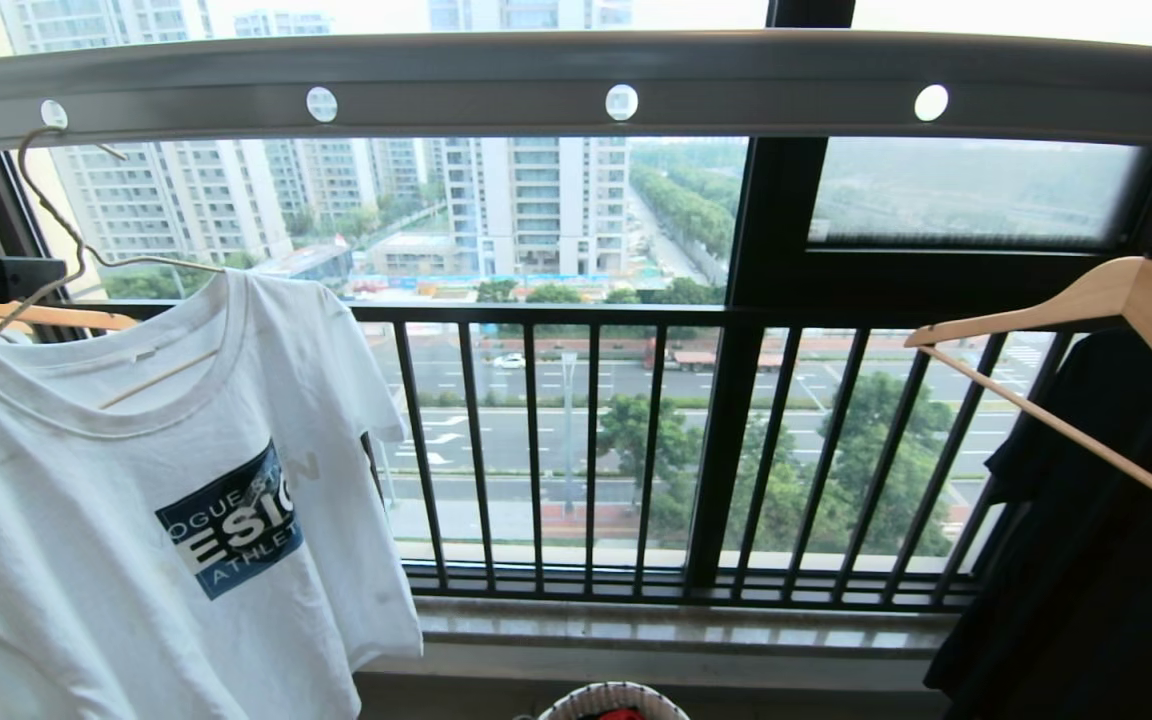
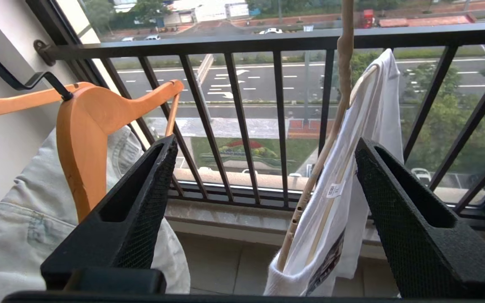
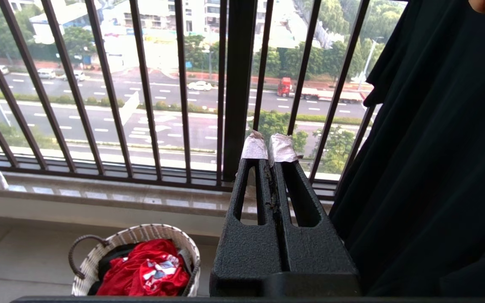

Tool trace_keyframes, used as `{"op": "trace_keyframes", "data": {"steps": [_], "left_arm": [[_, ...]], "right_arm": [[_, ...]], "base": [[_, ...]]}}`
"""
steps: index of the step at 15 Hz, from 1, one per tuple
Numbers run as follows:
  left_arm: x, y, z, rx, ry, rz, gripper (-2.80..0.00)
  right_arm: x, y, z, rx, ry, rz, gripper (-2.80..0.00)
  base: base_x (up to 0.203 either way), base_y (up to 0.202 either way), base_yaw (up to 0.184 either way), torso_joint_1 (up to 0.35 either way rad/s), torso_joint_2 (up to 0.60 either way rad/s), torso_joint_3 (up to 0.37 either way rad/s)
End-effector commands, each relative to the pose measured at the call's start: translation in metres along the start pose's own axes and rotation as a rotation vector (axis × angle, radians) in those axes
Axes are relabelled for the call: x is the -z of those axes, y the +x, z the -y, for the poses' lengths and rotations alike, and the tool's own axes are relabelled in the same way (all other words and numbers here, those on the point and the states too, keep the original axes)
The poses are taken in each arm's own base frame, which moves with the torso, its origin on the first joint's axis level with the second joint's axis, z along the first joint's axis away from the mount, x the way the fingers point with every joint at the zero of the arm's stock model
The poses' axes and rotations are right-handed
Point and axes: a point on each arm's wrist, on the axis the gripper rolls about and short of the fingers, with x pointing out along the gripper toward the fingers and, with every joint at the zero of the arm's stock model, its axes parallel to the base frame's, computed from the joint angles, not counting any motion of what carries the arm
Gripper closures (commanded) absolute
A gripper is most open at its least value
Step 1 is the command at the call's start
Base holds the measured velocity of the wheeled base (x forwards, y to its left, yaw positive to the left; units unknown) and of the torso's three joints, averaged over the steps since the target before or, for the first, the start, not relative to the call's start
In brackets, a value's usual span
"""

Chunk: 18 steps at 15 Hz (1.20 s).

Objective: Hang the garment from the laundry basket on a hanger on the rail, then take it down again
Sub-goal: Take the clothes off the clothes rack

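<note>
At the left of the head view, the garment (image 1: 136, 480) hangs limp on the hanger (image 1: 56, 230) under the rail (image 1: 576, 80). My left tool (image 2: 263, 210) gapes wide, empty; I'd take the wire hook (cloth slips).

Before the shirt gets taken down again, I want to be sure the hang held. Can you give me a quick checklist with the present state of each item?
1. Wire hanger hooked on the rail: ok, its hook sits at the leftmost hole.
2. T-shirt on the hanger: ok, both shoulders drape over it, print facing out.
3. Left tool released: ok, fingers wide apart with the shirt's neck edge between them, not gripped.
4. Right tool out of the way: ok, shut and empty, low by the black garment.
5. Neighbouring wooden hanger with denim clear of the shirt: ok, a gap between them.
6. Laundry basket ready to take the shirt: cannot tell, red clothing already fills it.
</note>
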Motion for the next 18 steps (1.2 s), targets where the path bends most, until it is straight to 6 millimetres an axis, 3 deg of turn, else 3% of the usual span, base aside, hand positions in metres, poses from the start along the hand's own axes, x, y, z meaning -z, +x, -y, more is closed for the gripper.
{"op": "trace_keyframes", "data": {"steps": [1,10,18], "left_arm": [[0.010,0.016,-0.018,0.046,-0.032,-0.049,-2.80],[0.018,0.042,-0.021,0.247,-0.164,-0.058,-2.80],[0.014,0.045,-0.008,0.316,-0.167,-0.051,-2.80]], "right_arm": [[0.000,0.000,0.000,0.000,-0.001,0.000,0.00],[0.000,0.000,0.000,0.000,-0.001,0.000,0.00],[0.000,0.000,0.000,0.000,-0.001,0.000,0.00]], "base": [[0.000,0.000,0.000,0.000,0.00,0.000],[0.000,0.000,0.000,0.000,0.00,0.000],[0.000,0.000,0.000,0.000,0.00,0.000]]}}
